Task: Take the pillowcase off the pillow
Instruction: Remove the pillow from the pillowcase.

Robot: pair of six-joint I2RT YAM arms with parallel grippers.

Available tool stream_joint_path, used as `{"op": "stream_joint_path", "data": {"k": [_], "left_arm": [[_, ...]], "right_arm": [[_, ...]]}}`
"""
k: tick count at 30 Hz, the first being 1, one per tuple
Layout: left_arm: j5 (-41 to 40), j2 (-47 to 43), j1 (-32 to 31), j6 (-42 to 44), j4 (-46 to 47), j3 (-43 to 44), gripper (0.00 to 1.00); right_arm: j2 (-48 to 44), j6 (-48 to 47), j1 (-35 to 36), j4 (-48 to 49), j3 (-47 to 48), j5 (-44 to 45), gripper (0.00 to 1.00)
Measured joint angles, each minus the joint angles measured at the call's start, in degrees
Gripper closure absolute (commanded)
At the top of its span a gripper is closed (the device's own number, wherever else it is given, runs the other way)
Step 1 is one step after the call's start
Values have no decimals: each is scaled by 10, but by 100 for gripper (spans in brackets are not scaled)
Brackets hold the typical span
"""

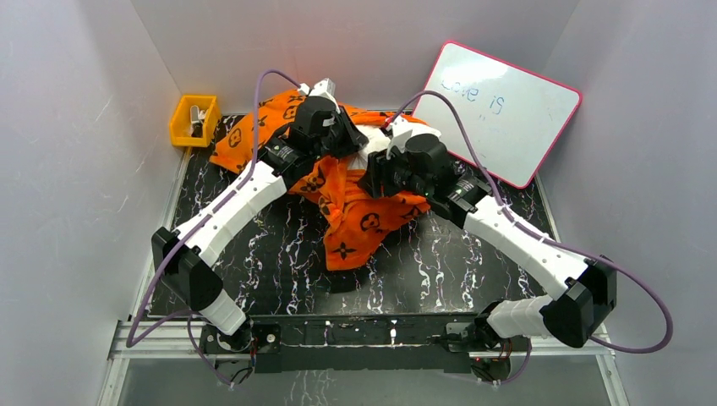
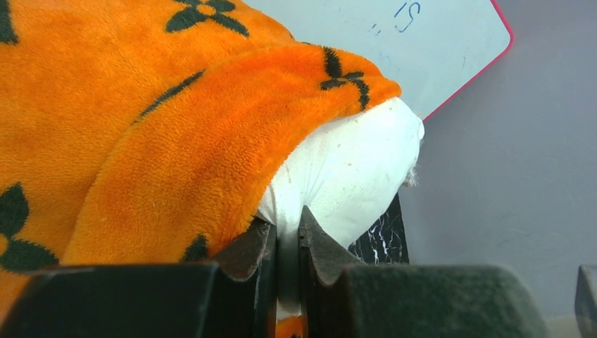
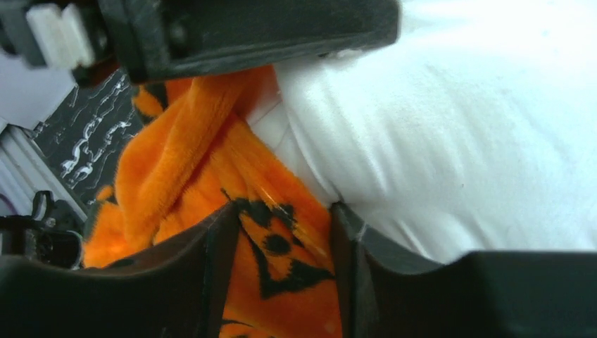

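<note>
The heaped pillowcase and pillow fill the far middle of the tabletop, the left arm and right arm slant in over them, a bin blocks the far left corner and a whiteboard the far right, leaving passage along the near edge.

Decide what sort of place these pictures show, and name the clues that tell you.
Probably a robot test cell in a lab, not a home. Plain grey walls box in a marble-patterned table, two robot arms are bolted at its near edge, and a pink-framed whiteboard leans at the back.
</note>
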Motion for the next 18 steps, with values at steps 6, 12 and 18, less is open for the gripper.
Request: {"op": "stream_joint_path", "data": {"k": [6, 12, 18], "left_arm": [[-23, 4, 1, 3, -26, 26, 100], [-66, 28, -8, 16, 5, 49, 100], [-92, 73, -22, 35, 16, 117, 100]], "right_arm": [[-3, -4, 89, 24, -8, 67, 70], [1, 38, 261, 35, -40, 118, 71], [39, 78, 351, 70, -74, 188, 66]]}}
